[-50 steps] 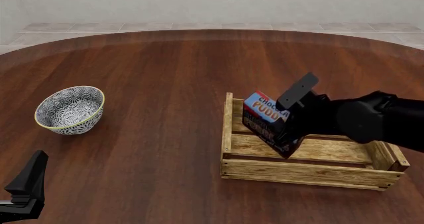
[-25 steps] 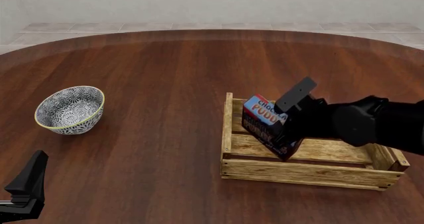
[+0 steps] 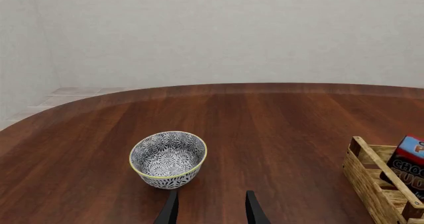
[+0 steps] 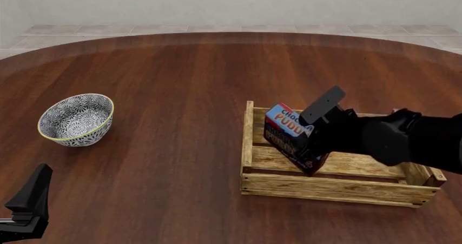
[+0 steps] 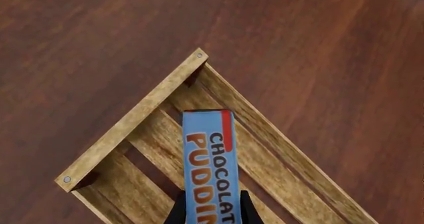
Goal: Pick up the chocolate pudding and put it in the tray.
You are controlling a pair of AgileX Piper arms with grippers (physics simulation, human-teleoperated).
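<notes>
The black right arm covers the blue-topped chocolate pudding carton's far end and the light slatted wooden crate's far-right inside. Front view's bottom edge cuts the left gripper; right wrist view crops the carton's lettering.

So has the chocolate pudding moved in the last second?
Yes. In the front view the chocolate pudding, held by the right gripper, has sunk lower against the tray, its bottom corner nearer the slats.
</notes>
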